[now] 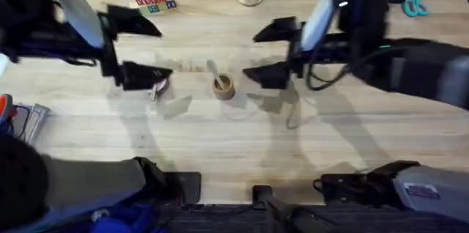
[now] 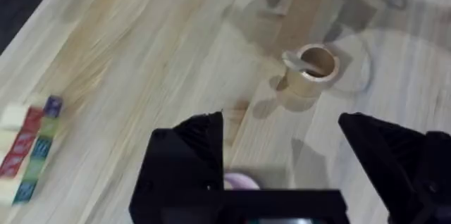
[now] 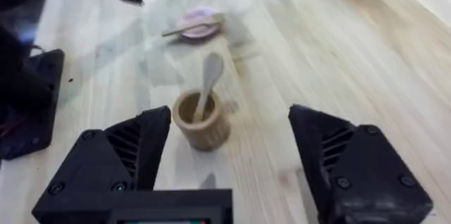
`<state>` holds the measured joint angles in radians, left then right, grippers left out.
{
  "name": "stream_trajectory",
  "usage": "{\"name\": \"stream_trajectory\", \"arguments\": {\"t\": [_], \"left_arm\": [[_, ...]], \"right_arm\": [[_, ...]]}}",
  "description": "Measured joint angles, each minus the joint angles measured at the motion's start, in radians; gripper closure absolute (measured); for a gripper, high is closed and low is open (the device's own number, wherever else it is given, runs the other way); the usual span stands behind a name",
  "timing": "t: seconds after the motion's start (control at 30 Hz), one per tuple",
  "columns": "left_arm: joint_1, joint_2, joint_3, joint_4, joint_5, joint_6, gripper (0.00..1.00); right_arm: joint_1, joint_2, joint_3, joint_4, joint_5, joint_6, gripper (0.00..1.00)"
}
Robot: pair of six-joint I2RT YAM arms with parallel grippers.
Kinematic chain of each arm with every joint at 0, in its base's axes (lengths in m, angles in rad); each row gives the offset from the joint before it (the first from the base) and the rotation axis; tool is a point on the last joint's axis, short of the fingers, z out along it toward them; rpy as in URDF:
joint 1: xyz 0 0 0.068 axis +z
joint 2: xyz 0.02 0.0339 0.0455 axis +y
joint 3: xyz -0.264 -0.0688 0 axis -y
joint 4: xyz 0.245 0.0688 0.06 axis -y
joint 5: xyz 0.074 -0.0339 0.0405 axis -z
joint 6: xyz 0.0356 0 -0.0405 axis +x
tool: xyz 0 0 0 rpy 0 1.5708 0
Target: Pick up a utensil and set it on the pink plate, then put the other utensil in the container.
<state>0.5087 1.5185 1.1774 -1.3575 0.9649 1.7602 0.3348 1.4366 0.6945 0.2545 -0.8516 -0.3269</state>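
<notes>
Light wooden table (image 1: 220, 138) with plank grain; dark floor below.

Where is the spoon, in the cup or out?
In. The spoon stands in the upright brown cup, its oval bowl sticking up above the rim.

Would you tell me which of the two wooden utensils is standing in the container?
The spoon: it stands upright in the brown cup, while the fork lies flat across the pink plate.
</notes>
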Motion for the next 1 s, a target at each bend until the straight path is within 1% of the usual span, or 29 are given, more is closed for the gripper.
{"name": "stream_trajectory", "arguments": {"t": [0.13,0.23,0.4,0.5,0.57,0.67,0.73,0.87,0.93,1.0], "left_arm": [[0.0,-0.084,0.101,-0.001,-0.067,-0.238,0.006],[0.0,-0.128,0.165,0.0,-0.105,-0.397,0.006],[0.0,-0.178,0.238,0.003,-0.169,-0.636,0.006],[0.0,-0.197,0.263,0.002,-0.232,-0.778,0.006],[0.0,-0.209,0.273,-0.004,-0.281,-0.859,0.006],[0.0,-0.23,0.277,-0.013,-0.334,-0.944,0.006],[-0.002,-0.248,0.277,-0.019,-0.357,-0.979,0.006],[-0.025,-0.285,0.277,-0.008,-0.379,-1.015,0.006],[-0.037,-0.296,0.278,0.0,-0.383,-1.024,0.006],[-0.045,-0.298,0.28,0.006,-0.385,-1.029,0.006]], "right_arm": [[-0.07,-0.197,0.0,-0.195,0.045,0.014,0.006],[-0.126,-0.32,0.0,-0.326,0.089,0.048,0.006],[-0.227,-0.476,-0.001,-0.488,0.174,0.104,0.006],[-0.291,-0.553,-0.001,-0.558,0.226,0.146,0.006],[-0.34,-0.599,-0.001,-0.607,0.264,0.172,0.006],[-0.409,-0.653,-0.001,-0.681,0.324,0.208,0.006],[-0.451,-0.679,-0.001,-0.727,0.376,0.236,0.006],[-0.53,-0.708,-0.001,-0.795,0.502,0.306,0.006],[-0.556,-0.71,-0.001,-0.793,0.541,0.334,0.006],[-0.565,-0.71,-0.001,-0.792,0.565,0.354,0.006]]}}
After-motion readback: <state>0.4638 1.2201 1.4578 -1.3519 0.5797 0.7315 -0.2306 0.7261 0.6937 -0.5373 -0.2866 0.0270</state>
